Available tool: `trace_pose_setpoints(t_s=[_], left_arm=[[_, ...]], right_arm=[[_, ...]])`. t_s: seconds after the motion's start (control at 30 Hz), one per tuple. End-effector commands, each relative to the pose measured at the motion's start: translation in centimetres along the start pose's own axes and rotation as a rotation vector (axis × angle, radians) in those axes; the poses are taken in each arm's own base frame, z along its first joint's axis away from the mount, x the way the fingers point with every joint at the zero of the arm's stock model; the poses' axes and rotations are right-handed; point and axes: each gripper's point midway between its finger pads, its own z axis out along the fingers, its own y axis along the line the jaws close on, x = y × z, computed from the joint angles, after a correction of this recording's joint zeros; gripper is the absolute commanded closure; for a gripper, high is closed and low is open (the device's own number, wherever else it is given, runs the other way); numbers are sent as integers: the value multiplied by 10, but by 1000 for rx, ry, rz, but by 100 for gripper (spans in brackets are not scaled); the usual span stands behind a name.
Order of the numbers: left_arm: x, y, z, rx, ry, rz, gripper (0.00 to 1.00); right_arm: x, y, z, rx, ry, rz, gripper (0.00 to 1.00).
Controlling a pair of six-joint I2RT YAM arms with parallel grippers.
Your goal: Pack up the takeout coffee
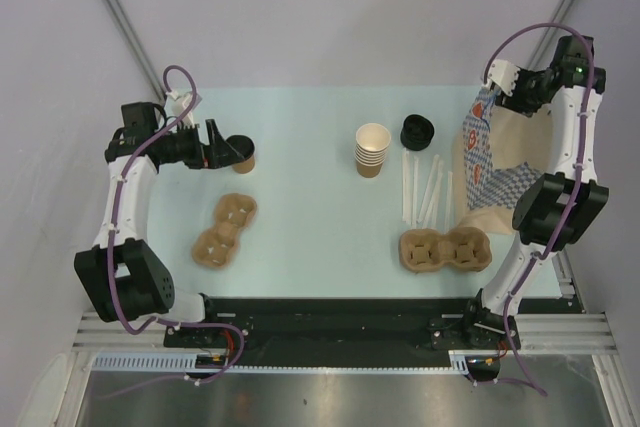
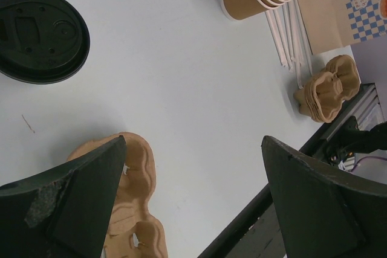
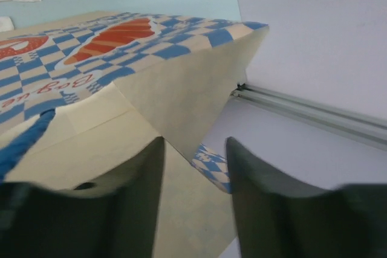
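The left fingers [image 2: 72,203] are spread wide and hold nothing. The right fingers [image 3: 121,209] are half apart, with the edge of the bag [image 3: 181,89] in the gap. I cannot tell if they pinch it.

The coffee [image 1: 241,153] stands in the upper left of the top view, on the table [image 1: 310,247], well below the left fingers and off to one side. A tray [image 1: 225,230] lies just below it. In the middle stand the cups [image 1: 372,149], with the lids [image 1: 417,132] beside them and the straws [image 1: 425,192] below. A second tray [image 1: 445,250] lies at the lower right. The bag is at the far right, well apart from the coffee.

I think the step now is getting ready: one arm is at the bag, the other is not yet at the coffee. Next, the left fingers should go around the cup, under its lid, and squeeze softly. The cup must stay upright, or it may spill.
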Motion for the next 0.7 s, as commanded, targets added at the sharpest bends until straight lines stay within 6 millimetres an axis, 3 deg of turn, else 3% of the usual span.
trace_pose_setpoints(t_s=[0.0,0.07,0.1,0.27,0.5,0.53,0.6,0.63,0.67], left_arm=[[-8,-5,-4,15,-28,54,0],[-11,-7,-4,19,-35,55,0],[-11,-8,-4,20,-34,57,0],[-12,-10,-7,23,-36,58,0],[-14,-15,-8,33,-42,66,1],[-15,-15,-8,36,-44,68,0],[-15,-16,-8,42,-46,62,0],[-17,-17,-8,47,-51,65,0],[-17,-18,-8,49,-51,57,1]], right_arm=[[-6,-24,-24,81,15,-53,62],[-7,-29,-35,104,16,-60,93],[-7,-31,-38,114,14,-54,100],[-12,-53,-84,222,13,-47,100],[-48,-74,-179,426,-48,-18,100],[-64,-79,-201,485,-67,-42,100],[-77,-80,-220,539,-97,-5,100],[-97,-84,-245,604,-126,-29,100],[-106,-84,-254,631,-160,16,100]])
